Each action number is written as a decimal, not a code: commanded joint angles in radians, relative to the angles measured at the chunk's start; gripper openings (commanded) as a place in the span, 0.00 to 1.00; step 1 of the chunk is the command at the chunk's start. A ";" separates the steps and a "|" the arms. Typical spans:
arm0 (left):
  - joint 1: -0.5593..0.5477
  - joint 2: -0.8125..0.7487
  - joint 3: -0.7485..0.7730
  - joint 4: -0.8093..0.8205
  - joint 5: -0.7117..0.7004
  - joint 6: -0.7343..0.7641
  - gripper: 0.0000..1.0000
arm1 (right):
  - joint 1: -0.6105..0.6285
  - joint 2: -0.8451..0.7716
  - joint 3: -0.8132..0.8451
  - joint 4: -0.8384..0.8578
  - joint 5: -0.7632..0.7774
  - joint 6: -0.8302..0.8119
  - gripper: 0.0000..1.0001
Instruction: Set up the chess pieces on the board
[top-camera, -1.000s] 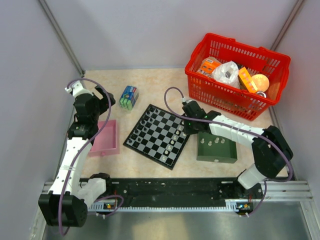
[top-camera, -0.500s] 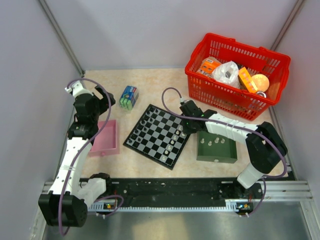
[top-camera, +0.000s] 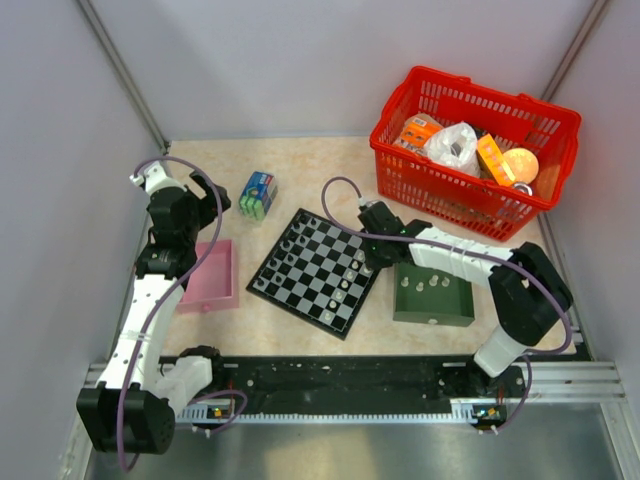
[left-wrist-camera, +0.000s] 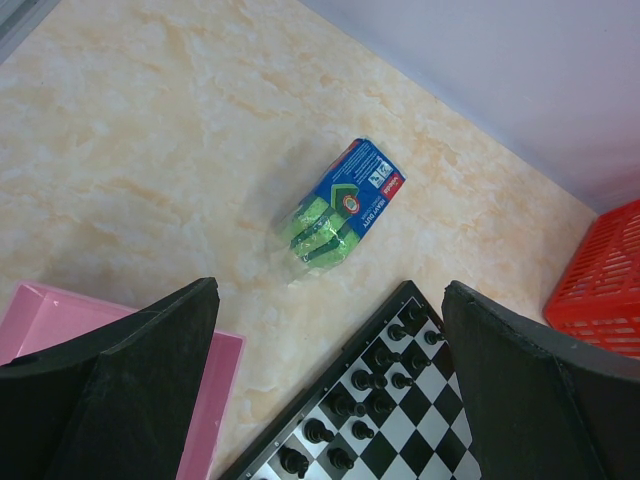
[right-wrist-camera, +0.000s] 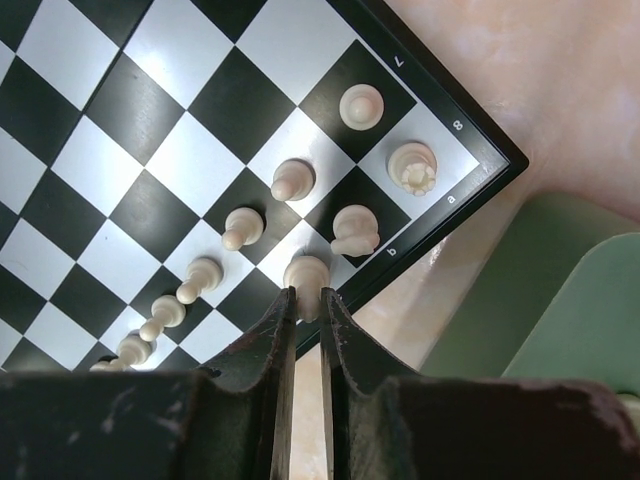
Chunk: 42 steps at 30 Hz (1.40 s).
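The black and silvery-white board (top-camera: 320, 270) lies mid-table. Dark pieces (left-wrist-camera: 372, 380) stand along its far-left side and pale pieces (right-wrist-camera: 292, 180) along its right side. My right gripper (right-wrist-camera: 306, 297) is shut on a pale chess piece (right-wrist-camera: 306, 274) and holds it over a square at the board's right edge, next to a pale knight (right-wrist-camera: 354, 230) and a rook (right-wrist-camera: 413, 166). In the top view that gripper (top-camera: 366, 262) is at the board's right edge. My left gripper (left-wrist-camera: 330, 400) is open and empty, high above the table behind the pink tray (top-camera: 212, 274).
A green tray (top-camera: 434, 296) with a few pale pieces stands right of the board. A red basket (top-camera: 470, 150) of groceries is at the back right. A green and blue sponge pack (top-camera: 258, 195) lies behind the board.
My right gripper has moved slightly down at the board's right edge. The left arm has not moved.
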 joint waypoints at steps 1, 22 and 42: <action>0.006 -0.005 -0.001 0.053 -0.004 0.002 0.99 | 0.016 0.018 0.055 0.017 0.020 -0.019 0.13; 0.006 -0.006 -0.006 0.055 -0.004 0.000 0.99 | 0.020 -0.056 0.069 0.004 -0.008 -0.024 0.24; 0.007 -0.009 -0.006 0.055 0.005 -0.004 0.99 | -0.006 -0.367 -0.034 -0.049 0.273 0.027 0.47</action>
